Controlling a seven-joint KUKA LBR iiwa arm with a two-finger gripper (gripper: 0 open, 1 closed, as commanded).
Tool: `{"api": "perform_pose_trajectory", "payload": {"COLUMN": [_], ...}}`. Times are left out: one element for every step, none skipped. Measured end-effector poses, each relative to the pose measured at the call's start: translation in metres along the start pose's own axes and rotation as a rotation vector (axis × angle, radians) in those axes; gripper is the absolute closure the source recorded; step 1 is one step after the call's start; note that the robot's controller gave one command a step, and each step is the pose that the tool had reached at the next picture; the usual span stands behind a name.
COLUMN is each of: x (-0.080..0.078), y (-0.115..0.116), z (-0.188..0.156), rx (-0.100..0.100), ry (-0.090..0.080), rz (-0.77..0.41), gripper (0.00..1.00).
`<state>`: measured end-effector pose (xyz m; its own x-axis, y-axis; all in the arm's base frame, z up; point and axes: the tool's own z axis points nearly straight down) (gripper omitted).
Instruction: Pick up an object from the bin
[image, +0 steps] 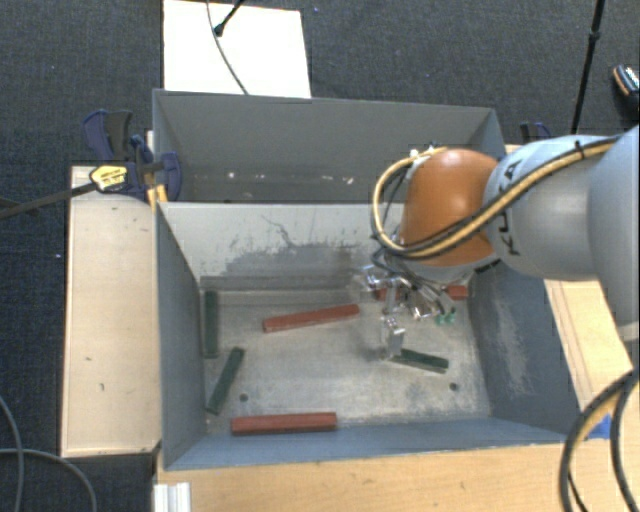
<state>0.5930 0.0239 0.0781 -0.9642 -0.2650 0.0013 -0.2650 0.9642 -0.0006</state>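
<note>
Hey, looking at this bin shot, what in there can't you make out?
- Camera view, small red piece near the right wall of the grey metal bin: mostly hidden under the orange wrist cover; shape unclear.
- Camera view, gripper: too cluttered to tell whether it touches the dark green flat bar next to it.
- Camera view, small green bit beside the gripper: too small to identify.

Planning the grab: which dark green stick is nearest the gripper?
The dark green flat stick right of centre, beside the gripper; the two others lie far left.
</note>
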Motion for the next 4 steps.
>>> {"api": "perform_pose_trajectory", "payload": {"x": [-0.014,-0.013,0.002,0.027], "y": [0.051,0.048,0.040,0.019], "z": [0.008,0.008,-0.150,-0.066], "rx": [-0.003,-0.002,0.000,-0.002], "ry": [-0.003,-0.002,-0.012,0.002], "rz": [-0.016,-0.009,0.042,-0.263], "gripper": [0.00,1.00,1.00,1.00]}}
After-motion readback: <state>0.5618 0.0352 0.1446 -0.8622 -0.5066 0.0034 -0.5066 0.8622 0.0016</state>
